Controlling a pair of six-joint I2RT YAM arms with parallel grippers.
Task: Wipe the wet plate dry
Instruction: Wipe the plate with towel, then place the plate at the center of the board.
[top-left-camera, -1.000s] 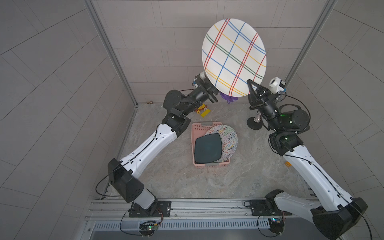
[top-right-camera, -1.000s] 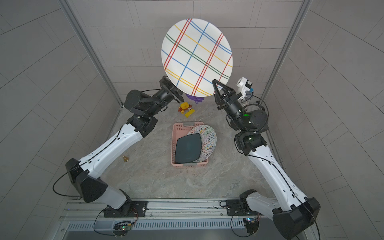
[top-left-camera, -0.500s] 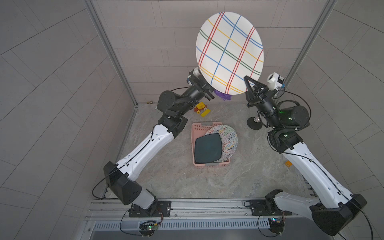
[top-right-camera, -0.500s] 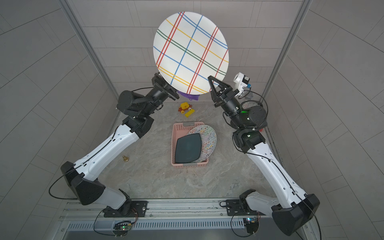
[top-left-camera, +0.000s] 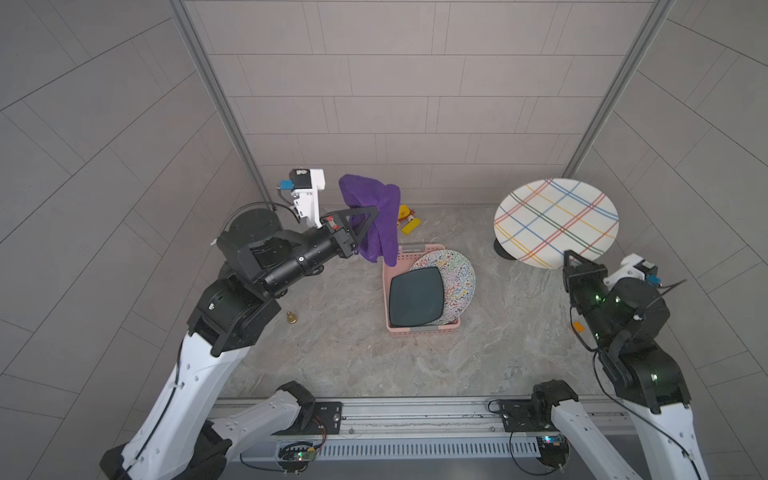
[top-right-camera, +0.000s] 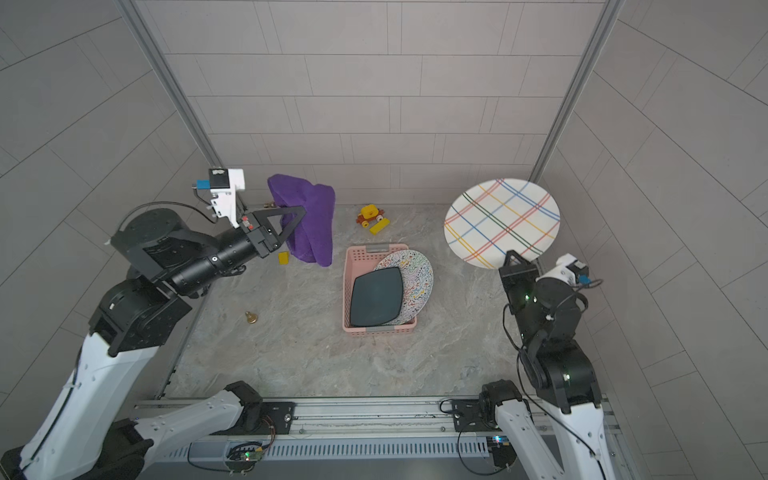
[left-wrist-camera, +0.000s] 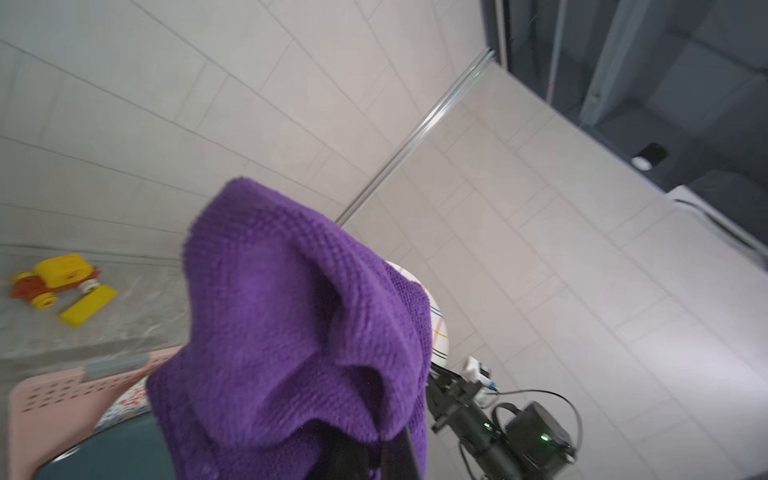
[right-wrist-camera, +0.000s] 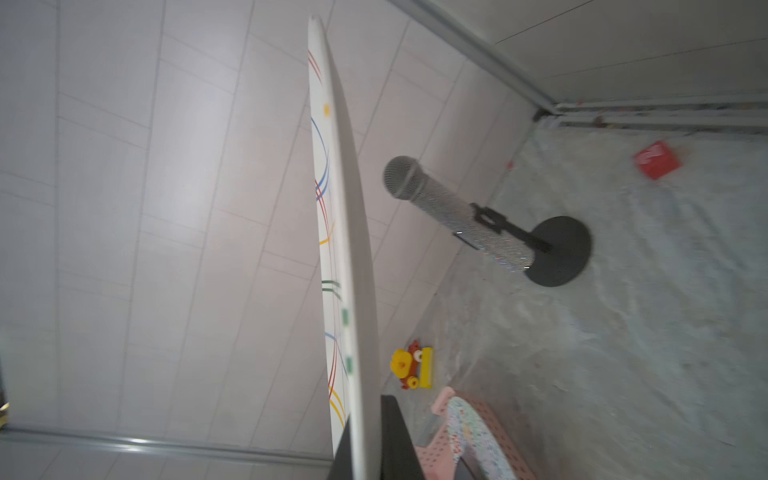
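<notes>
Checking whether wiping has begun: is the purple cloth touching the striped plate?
No: the cloth hangs from the left gripper, well apart from the plate held by the right gripper.

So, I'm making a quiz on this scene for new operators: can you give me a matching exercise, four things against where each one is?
Things
1. purple cloth
2. plaid plate
3. dark square plate
4. yellow toy car

Places
a. in the pink basket
b. on the table, at the back
c. gripped by the left tool
d. gripped by the right tool

Pairs: 1-c, 2-d, 3-a, 4-b
</notes>
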